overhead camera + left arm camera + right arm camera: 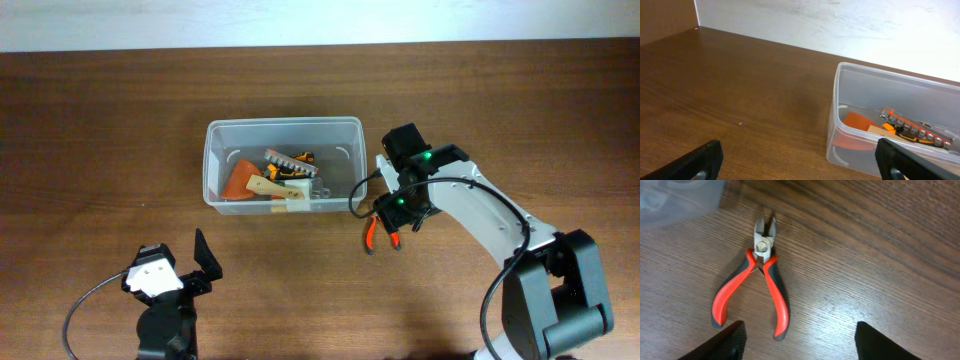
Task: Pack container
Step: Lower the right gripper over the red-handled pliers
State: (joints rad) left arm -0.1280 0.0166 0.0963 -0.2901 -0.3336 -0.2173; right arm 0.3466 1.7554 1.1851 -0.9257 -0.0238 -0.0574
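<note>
The container is a large clear plastic tub at the table's middle, holding an orange scraper, a socket rail and other tools; it also shows in the left wrist view. Red-handled cutting pliers lie on the table right of the tub's front corner; in the right wrist view the pliers lie flat, jaws pointing away. My right gripper is open just above them, fingers either side of the right handle's end, not touching. My left gripper is open and empty near the front left.
The wooden table reaches to a pale wall at the back. The right arm reaches in from the front right. The left arm's wrist sits at the front left, a black cable beside it.
</note>
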